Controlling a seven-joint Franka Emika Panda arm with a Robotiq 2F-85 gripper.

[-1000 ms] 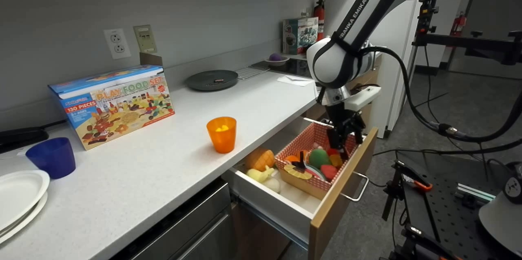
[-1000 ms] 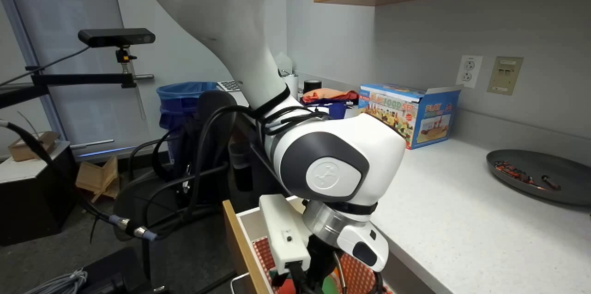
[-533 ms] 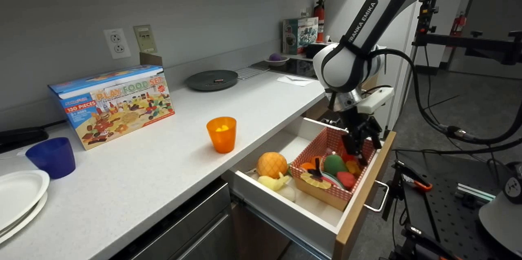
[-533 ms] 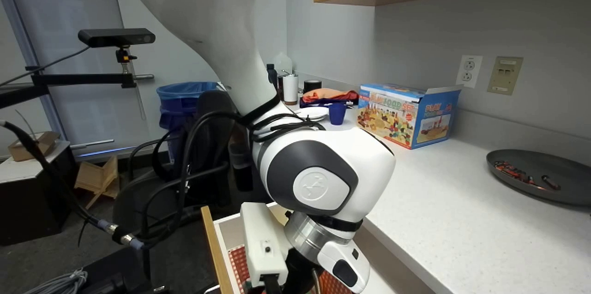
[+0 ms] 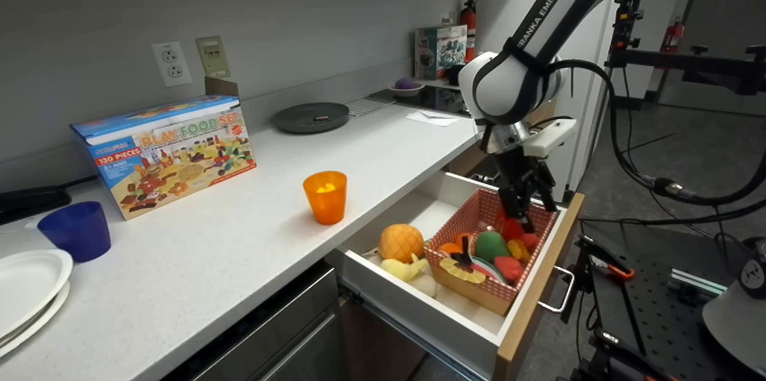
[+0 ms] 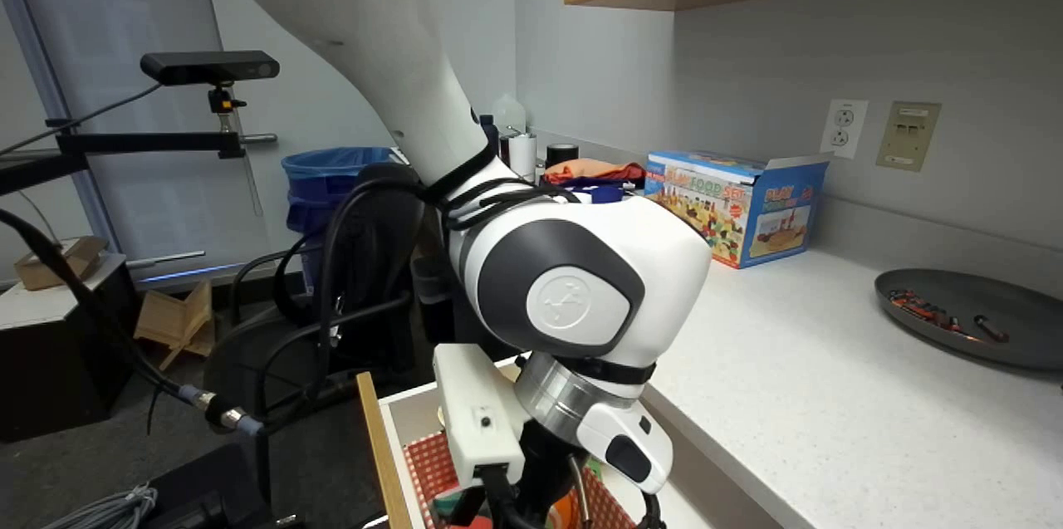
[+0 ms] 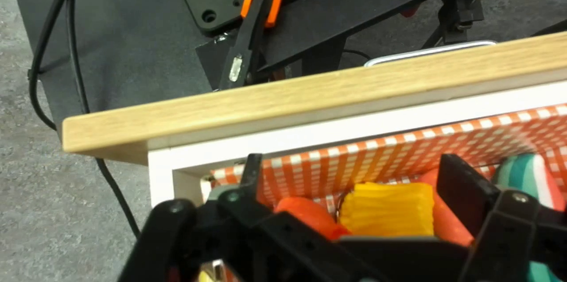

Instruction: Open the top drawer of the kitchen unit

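Observation:
The top drawer stands pulled out of the kitchen unit [image 5: 263, 243]; its wood front [image 5: 537, 285] shows in both exterior views [image 6: 380, 446] and along the wrist view [image 7: 310, 100]. The silver bar handle [image 5: 568, 294] is on the outer face and also shows in the wrist view [image 7: 429, 52]. My gripper [image 5: 538, 215] is inside the drawer's outline, over the basket, just behind the drawer front. In the wrist view the gripper [image 7: 352, 178] has its fingers wide apart with nothing held. I cannot tell whether it touches the basket wall or front.
A red-checked basket [image 5: 461, 291] with toy food fills the drawer's front part. A toy pineapple [image 5: 401, 242] and pale toys lie behind it. An orange cup [image 5: 326, 198] stands on the counter. A black table with clamps [image 5: 616, 267] is beyond the drawer front.
The drawer slid further out, mostly in the first half second, with the basket and toys. The gripper moved outward with it, and has since risen slightly.

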